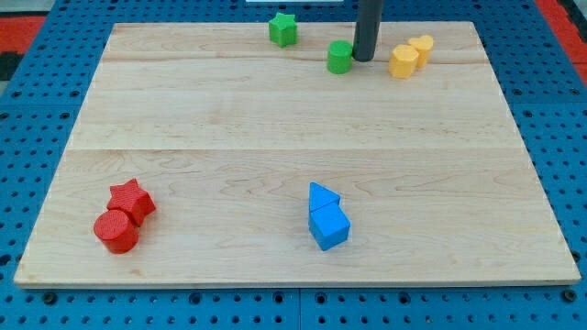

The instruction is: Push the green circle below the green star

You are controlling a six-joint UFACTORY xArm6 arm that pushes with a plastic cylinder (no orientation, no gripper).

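The green circle (340, 57), a short cylinder, sits near the view's top, right of centre. The green star (282, 29) lies up and to the left of it, close to the board's top edge. My tip (364, 59) is the lower end of the dark rod coming down from the view's top. It stands right next to the green circle on its right side, touching or nearly touching it.
Two yellow blocks (409, 56) sit together just right of my tip. A red star (131, 200) and a red circle (116, 231) lie at the lower left. Two blue blocks (326, 216) lie at the bottom centre. The wooden board (293, 137) lies on a blue pegboard.
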